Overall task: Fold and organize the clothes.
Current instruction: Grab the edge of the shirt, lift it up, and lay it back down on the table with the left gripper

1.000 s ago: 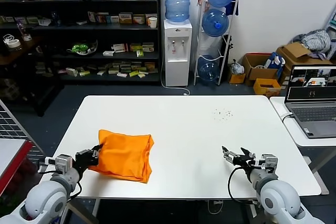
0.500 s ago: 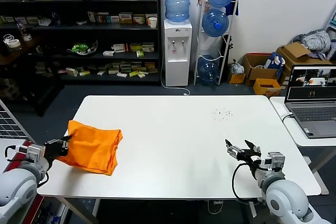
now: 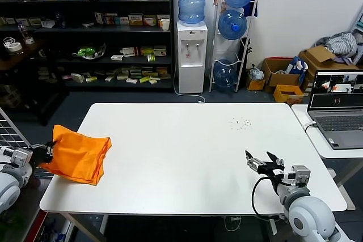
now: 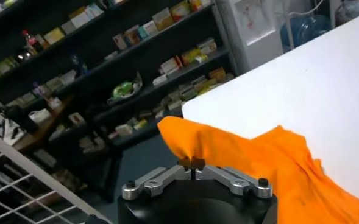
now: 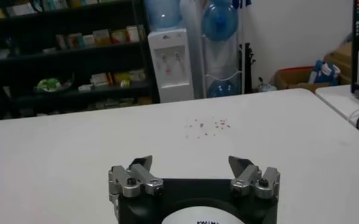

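Folded shirt (image 3: 76,154) sits at table (image 3: 193,151) left edge, partly overhanging. Left gripper (image 3: 44,152) is off the edge; the left wrist view shows its tips (image 4: 192,162) clamped on a fabric corner. Right gripper (image 3: 260,162) hovers near front right w/ jaws spread, holding nothing; right wrist view shows specks (image 5: 207,125) ahead.

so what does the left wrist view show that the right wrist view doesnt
Only the left wrist view shows the left gripper shut on the orange T-shirt, which hangs partly past the table's edge, plus a wire rack. Only the right wrist view shows the right gripper open and empty, with small specks ahead. Both show the white table and the dark shelves.
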